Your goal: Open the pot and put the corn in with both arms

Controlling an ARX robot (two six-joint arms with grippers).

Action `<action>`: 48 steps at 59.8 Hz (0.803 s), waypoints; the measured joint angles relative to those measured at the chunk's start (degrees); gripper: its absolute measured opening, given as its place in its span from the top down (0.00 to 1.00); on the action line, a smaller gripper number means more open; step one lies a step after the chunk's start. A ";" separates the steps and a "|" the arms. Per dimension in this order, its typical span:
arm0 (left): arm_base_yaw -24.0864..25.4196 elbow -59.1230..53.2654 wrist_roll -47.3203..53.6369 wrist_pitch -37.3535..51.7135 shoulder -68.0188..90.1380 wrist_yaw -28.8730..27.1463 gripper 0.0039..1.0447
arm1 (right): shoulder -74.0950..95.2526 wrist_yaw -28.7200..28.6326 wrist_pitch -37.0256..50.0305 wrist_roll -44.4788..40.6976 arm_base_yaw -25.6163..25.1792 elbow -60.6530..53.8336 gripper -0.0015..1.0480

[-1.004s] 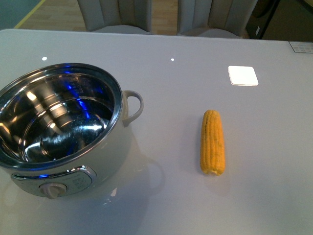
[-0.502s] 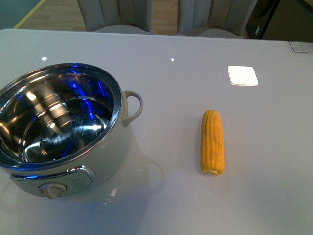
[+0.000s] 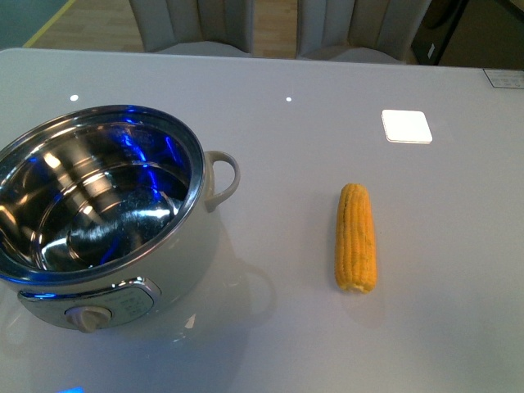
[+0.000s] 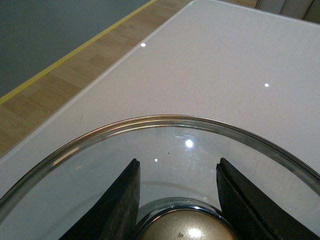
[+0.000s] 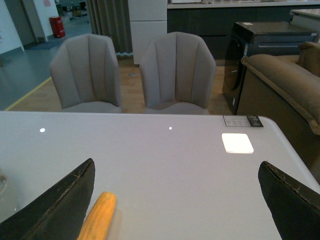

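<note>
One corn cob (image 3: 356,237) lies on the worktop (image 3: 286,327) right of the uncovered pot (image 3: 192,246), well below the wide-spread right end effector (image 5: 176,165). Left end effector (image 4: 178,162) clamps the glass lid (image 4: 165,125) by its knob (image 4: 182,227).

Corn (image 5: 98,215) well below spread pincer (image 5: 176,162)

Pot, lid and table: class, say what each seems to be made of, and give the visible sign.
The pot: interior looks like polished steel, mirroring lights; outer shell glossy white, plastic or coated metal, unclear. The lid: clear, apparently glass, since the table shows through it. The table: smooth glossy grey top with light reflections; material uncertain.
</note>
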 joint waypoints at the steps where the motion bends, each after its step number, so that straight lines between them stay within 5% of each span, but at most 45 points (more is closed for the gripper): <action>1: 0.04 0.24 0.00 0.00 0.52 0.11 0.61 | 0.00 0.02 0.00 0.00 0.00 0.00 0.08; 48: 3.63 18.62 1.66 -0.98 15.82 5.29 0.61 | 0.00 0.02 0.00 0.00 0.00 0.00 0.08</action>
